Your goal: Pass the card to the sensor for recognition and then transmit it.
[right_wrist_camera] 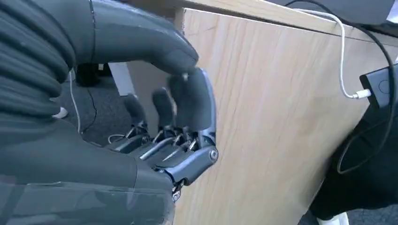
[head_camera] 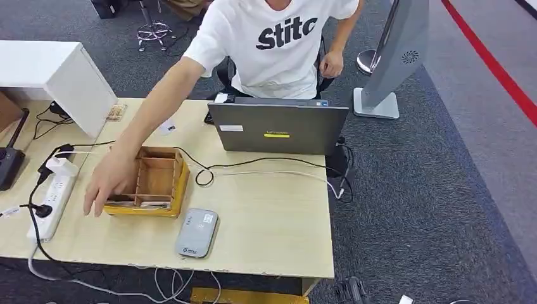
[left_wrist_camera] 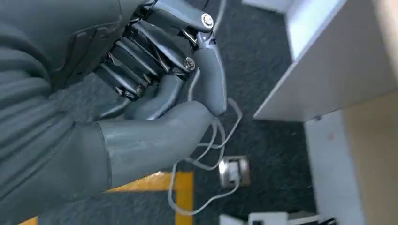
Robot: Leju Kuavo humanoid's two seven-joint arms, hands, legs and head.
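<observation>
head view: cards lie flat in wooden organizer (head_camera: 152,180) front slot, person's hand (head_camera: 107,180) on it | sensor (head_camera: 197,232) just beside, toward robot | left hand (left_wrist_camera: 155,84) curled empty, right hand (right_wrist_camera: 173,131) curled empty, both below desk (head_camera: 266,215) | neither clearly nearer

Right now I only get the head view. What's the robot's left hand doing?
Observer: The left hand is over dark carpet, its fingers curled in, holding nothing.
Operator: And the right one? Holding anything?
Observer: Nothing there either. The right hand is beside the desk's wooden side panel, fingers curled in too.
</observation>
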